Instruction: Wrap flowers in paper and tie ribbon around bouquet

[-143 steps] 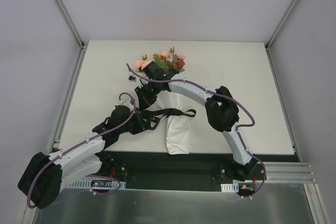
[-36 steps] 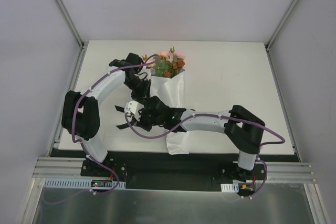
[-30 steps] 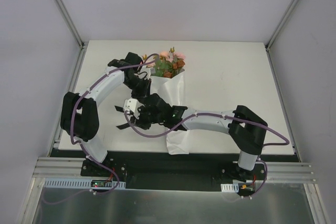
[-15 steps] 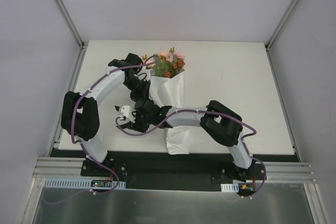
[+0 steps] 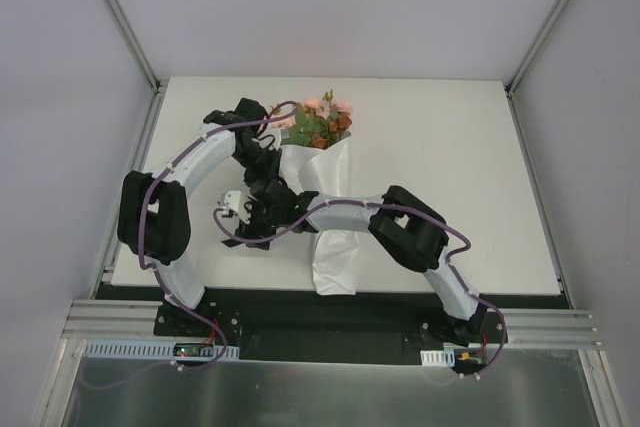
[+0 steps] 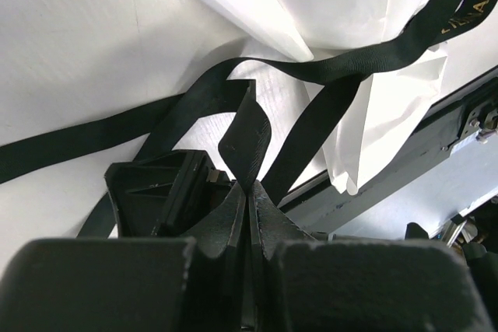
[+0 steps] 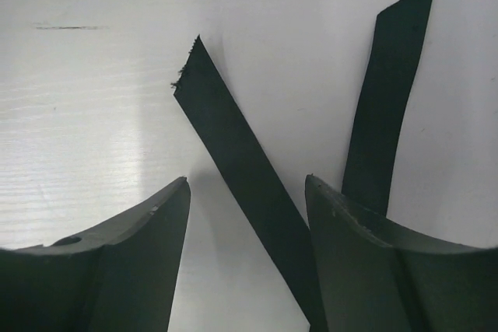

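Wrapping looks finished: paper (image 5: 335, 247) cones the flowers (image 5: 320, 125). Tying remains: the ribbon (image 6: 366, 60) crosses the paper unknotted; left tool (image 6: 247, 188) pinches a fold beside the paper, right tool (image 7: 247, 192) gapes released over its ends.

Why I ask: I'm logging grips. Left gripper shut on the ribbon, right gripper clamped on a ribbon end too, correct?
Not quite. The left gripper is shut on the ribbon, but the right gripper is open, not clamped: the right wrist view shows its fingers apart, with a ribbon end lying loose on the table between them.
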Available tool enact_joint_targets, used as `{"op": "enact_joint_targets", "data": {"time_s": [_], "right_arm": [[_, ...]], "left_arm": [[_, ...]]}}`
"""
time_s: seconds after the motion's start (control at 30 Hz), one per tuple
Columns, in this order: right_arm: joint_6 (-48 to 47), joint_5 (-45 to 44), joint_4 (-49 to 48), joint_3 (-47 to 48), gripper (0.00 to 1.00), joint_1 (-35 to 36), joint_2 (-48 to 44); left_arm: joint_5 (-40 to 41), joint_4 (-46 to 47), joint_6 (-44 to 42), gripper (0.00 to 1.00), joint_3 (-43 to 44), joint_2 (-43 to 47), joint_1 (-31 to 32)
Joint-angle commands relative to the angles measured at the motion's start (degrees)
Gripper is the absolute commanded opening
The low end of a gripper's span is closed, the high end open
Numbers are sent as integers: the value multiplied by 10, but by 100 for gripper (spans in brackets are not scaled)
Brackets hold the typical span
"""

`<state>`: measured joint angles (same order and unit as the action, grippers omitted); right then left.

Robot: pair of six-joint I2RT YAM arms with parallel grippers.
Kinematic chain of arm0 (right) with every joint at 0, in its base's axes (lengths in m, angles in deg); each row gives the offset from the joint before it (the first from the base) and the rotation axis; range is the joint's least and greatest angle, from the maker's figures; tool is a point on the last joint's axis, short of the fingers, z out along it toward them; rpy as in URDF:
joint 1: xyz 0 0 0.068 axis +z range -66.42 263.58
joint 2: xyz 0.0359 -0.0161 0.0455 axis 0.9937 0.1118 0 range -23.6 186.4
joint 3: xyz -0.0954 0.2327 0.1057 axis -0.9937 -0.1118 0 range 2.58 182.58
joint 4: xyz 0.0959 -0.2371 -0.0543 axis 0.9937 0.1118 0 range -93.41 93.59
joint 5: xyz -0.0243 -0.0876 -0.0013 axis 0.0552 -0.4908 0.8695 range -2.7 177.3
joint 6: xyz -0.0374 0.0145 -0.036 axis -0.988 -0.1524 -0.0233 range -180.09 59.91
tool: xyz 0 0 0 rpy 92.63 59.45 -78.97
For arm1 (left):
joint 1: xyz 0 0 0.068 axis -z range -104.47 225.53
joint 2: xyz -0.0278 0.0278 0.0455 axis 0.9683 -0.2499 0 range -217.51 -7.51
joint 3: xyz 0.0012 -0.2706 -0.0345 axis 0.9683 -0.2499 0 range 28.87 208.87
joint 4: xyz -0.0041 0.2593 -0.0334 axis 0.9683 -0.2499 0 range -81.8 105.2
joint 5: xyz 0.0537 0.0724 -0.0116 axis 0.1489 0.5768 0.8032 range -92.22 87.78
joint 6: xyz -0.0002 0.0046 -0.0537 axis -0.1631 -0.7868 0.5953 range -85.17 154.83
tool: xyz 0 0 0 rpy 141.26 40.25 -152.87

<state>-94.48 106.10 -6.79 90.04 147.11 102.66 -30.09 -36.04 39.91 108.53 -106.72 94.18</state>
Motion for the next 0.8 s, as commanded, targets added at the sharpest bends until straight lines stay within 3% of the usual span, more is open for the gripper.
{"op": "enact_joint_targets", "data": {"time_s": [0.0, 0.13, 0.23, 0.37, 0.77], "right_arm": [[17, 44, 52, 10, 61, -10, 9], [9, 44, 84, 7, 40, -8, 15], [13, 43, 87, -9, 18, -4, 8], [18, 34, 74, -43, 1, 3, -29], [52, -29, 56, -156, 0, 9, -159]], "left_arm": [[-21, -15, -7, 0, 13, -3, 2], [-26, -7, -4, 0, 5, 3, 2], [-30, -2, -4, 0, 1, 7, 2], [-37, 7, -2, 0, -5, 4, 3], [-75, 38, 10, 0, -34, 20, 3]]}}
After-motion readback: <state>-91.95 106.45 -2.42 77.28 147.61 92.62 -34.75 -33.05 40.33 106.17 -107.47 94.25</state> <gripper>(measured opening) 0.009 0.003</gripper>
